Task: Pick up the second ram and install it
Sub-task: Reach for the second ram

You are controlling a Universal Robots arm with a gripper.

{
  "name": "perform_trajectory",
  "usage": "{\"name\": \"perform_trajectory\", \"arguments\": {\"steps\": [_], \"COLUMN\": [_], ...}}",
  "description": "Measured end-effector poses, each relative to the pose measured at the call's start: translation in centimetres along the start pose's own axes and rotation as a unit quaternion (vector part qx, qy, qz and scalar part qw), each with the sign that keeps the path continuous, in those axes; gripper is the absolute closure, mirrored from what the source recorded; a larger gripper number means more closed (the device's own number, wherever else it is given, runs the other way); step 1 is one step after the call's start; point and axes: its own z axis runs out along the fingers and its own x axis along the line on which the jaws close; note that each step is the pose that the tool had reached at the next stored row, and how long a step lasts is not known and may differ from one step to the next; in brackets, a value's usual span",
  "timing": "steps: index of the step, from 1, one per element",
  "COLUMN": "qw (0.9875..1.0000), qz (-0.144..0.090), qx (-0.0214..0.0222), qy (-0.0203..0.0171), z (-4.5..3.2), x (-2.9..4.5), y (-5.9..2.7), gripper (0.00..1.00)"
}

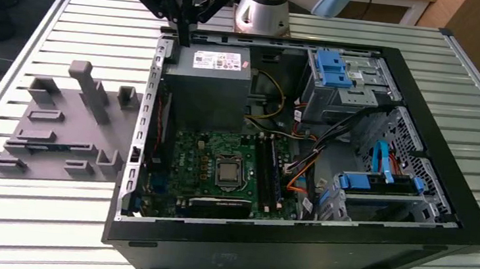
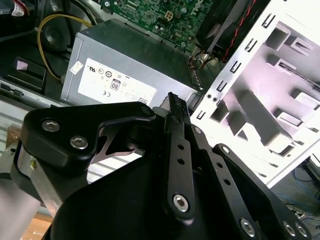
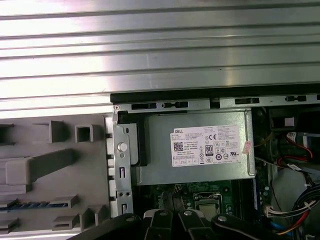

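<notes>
On the exterior view's left, a grey slotted fixture (image 1: 57,117) lay on the slatted metal table (image 1: 38,221). The second ram (image 1: 48,148) sat low in one of its front slots, a thin blue-green stick lying along the fixture, well apart from the gripper. In the first wrist view the same stick (image 3: 31,205) showed as a blue strip with a row of dark chips, set down in its slot.

Further right, the gripper (image 1: 183,36) hung over the back rim of the open computer case (image 1: 300,246), just above the corner of the grey power supply (image 1: 210,85). Its fingers (image 2: 172,107) were drawn together into one narrow black bar with nothing between them — empty, and touching neither case nor fixture as far as could be seen. The arm's base (image 1: 265,11) stood on the table behind the case.

Below the power supply lay the green motherboard (image 1: 206,164) with its processor socket (image 1: 229,171) near the middle. Dark memory slots (image 1: 267,170) ran alongside the socket; whether one held a stick could not be told. At the exterior view's right, orange and black cables (image 1: 302,170) ran towards the drive bays, each fitted with a blue bracket (image 1: 330,67).
</notes>
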Motion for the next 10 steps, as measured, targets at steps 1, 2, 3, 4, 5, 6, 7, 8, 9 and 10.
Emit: {"name": "perform_trajectory", "arguments": {"steps": [1, 2, 3, 4, 5, 6, 7, 8, 9, 10], "qw": [1.0, 1.0, 1.0, 1.0, 1.0, 1.0, 1.0, 1.0, 1.0, 1.0], "qz": [0.0, 0.0, 0.0, 0.0, 0.0, 0.0, 0.0, 0.0, 0.0, 0.0], "qx": [0.0, 0.0, 0.0, 0.0, 0.0, 0.0, 0.0, 0.0, 0.0, 0.0], "qy": [0.0, 0.0, 0.0, 0.0, 0.0, 0.0, 0.0, 0.0, 0.0, 0.0], "z": [0.0, 0.01, 0.01, 0.01, 0.01, 0.02, 0.02, 0.02, 0.02, 0.02], "x": [0.06, 0.12, 0.18, 0.25, 0.31, 0.37, 0.43, 0.49, 0.55, 0.61], "y": [0.0, -0.01, -0.01, -0.02, -0.02, -0.03, -0.03, -0.04, -0.04, -0.05], "gripper": [0.89, 0.89, 0.89, 0.89, 0.89, 0.89, 0.89, 0.89, 0.89, 0.89]}}
